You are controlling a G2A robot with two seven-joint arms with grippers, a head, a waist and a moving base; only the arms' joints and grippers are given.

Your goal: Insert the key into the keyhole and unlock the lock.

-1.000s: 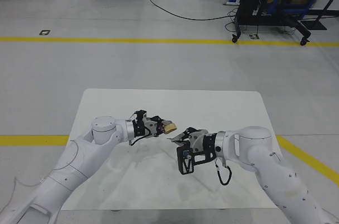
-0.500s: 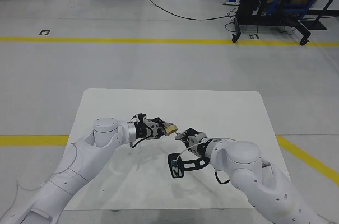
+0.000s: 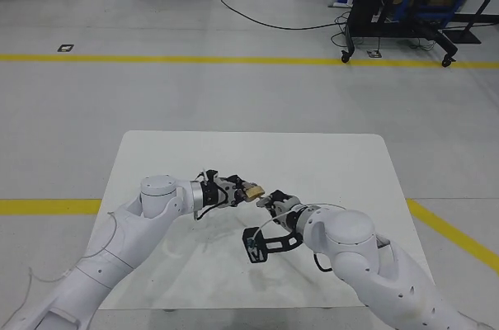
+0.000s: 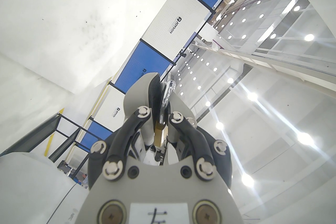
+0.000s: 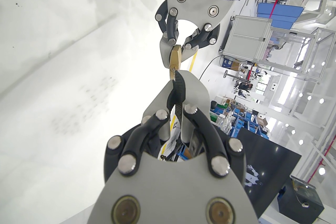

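Note:
A brass padlock (image 3: 253, 192) hangs above the white table (image 3: 340, 161), with my left gripper (image 3: 243, 190) shut on it. In the left wrist view its brass body (image 4: 160, 134) and silver shackle (image 4: 168, 93) sit between the fingers. My right gripper (image 5: 176, 78) is shut on the small brass key (image 5: 172, 74), end to end with the left gripper (image 5: 173, 54). The key's head touches the lower end of the padlock (image 5: 175, 58); its blade is hidden. In the top view the right gripper (image 3: 271, 200) sits just right of the lock.
Both arms meet above the middle of the table. A yellow floor line (image 3: 35, 206) runs past the table's sides, and a black wheeled cart (image 3: 397, 29) stands far behind.
The right wrist has rolled, swinging its black bracket to the left under the arm, and the right gripper has closed the gap to the padlock. The left gripper shifted slightly right.

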